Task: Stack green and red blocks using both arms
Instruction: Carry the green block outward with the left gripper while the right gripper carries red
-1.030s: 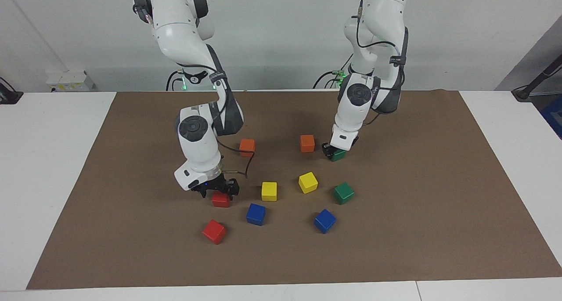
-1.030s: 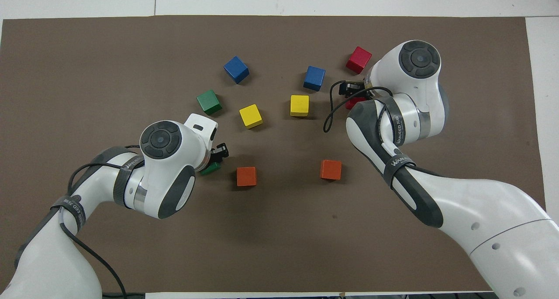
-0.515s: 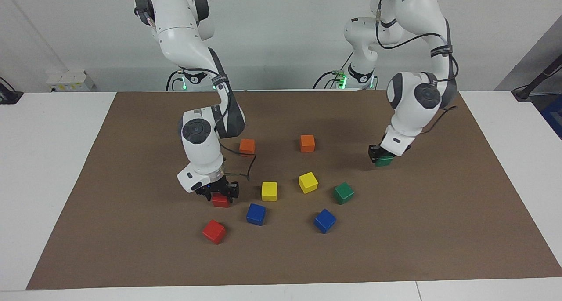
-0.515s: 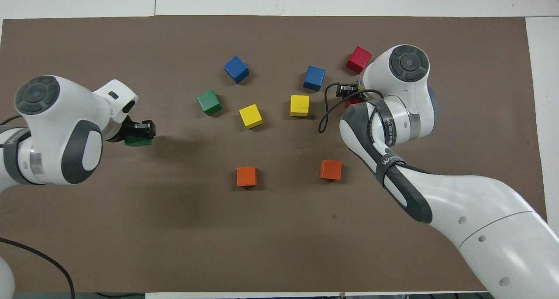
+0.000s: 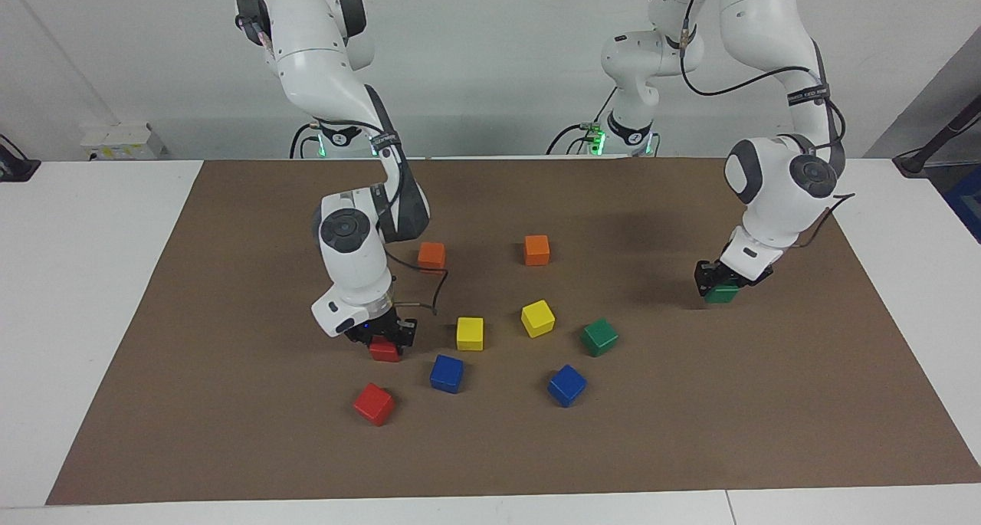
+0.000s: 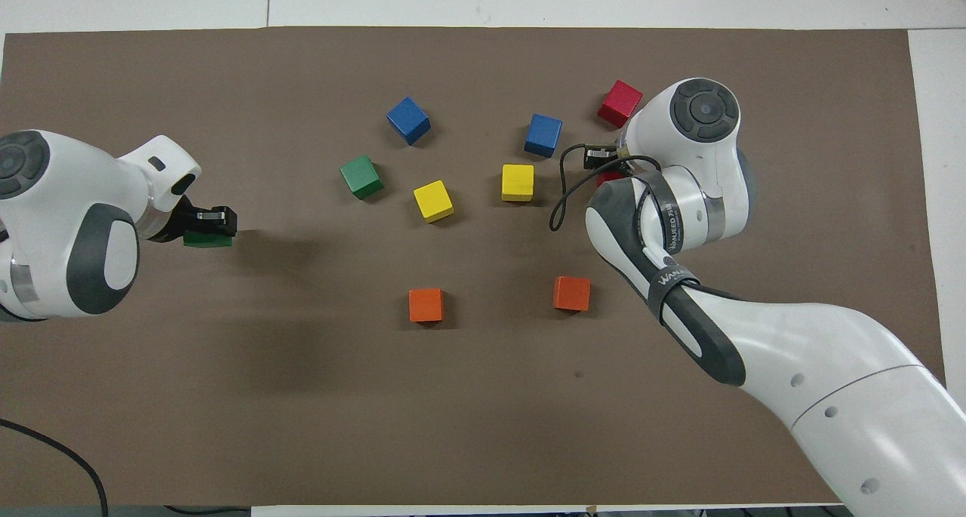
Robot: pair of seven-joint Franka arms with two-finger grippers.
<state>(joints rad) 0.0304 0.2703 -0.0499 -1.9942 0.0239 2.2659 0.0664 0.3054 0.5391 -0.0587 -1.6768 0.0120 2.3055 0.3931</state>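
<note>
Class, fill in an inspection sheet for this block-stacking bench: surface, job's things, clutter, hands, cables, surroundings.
Surface: brown mat over a white table.
Job's things: one green block in the left hand, at the left arm's end; second green block loose. One red block in the right hand, on the mat; second red block loose, farther from the robots. Nothing stacked.
Clutter: two orange blocks, two yellow blocks, two blue blocks.
Hands: left hand shut on its green block; right hand shut on its red block.
Cables: black cable looped by the right wrist.
Surroundings: white wall.
</note>
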